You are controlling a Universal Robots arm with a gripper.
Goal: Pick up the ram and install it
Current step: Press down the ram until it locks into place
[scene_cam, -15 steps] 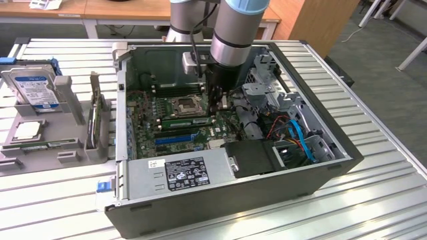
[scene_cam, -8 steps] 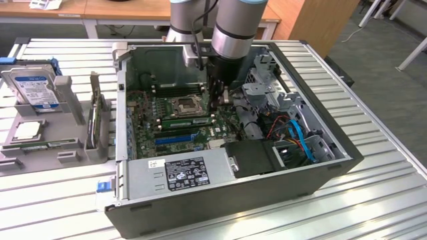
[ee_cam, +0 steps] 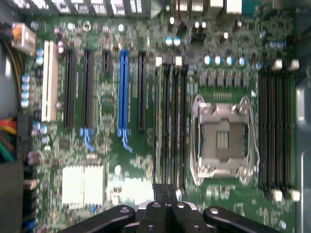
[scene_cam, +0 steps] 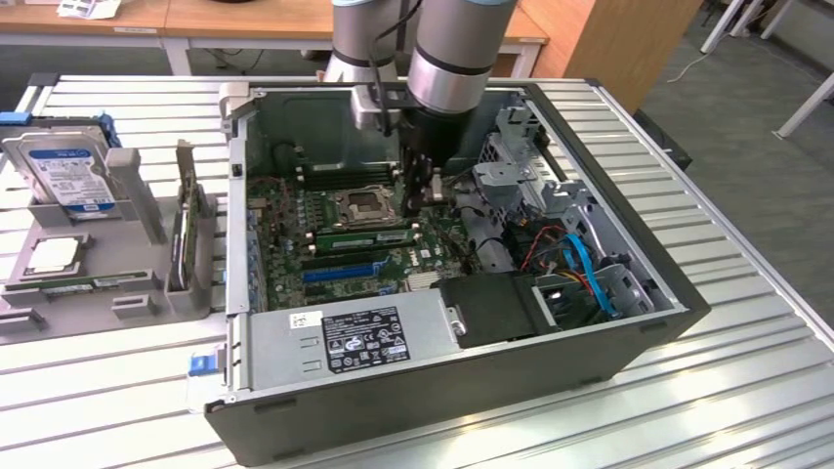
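- Exterior view: nearest the camera, the labelled power supply (scene_cam: 352,337) sits in the front corner of the open computer case (scene_cam: 456,401), which lies on its side on a slatted table (scene_cam: 729,391).
- Inside the case the motherboard (scene_cam: 280,244) lies flat, with blue cables (scene_cam: 593,278) bundled in the drive bay towards the exterior view's right.
- The arm reaches down into the case, and the gripper (scene_cam: 417,207) hangs low over the board beside the CPU socket (scene_cam: 361,207).
- The ram (scene_cam: 365,238) appears to stand in a memory slot just beside the socket, close to the gripper's tip.
- Outside the case, a grey holder (scene_cam: 131,308) keeps a hard drive (scene_cam: 62,171) upright and an expansion card (scene_cam: 189,239) on edge.
- Wrist view: closest to the lens, the gripper (ee_cam: 166,190) has its fingers pressed together, with nothing visible between them.
- The ram (ee_cam: 158,126) seems to be the green strip in the first of the slots running away from the fingertips, next to the CPU socket (ee_cam: 222,138).
- Seating it well likely calls for a straight, even push along the top edge, with the stick kept upright so that both end latches catch.
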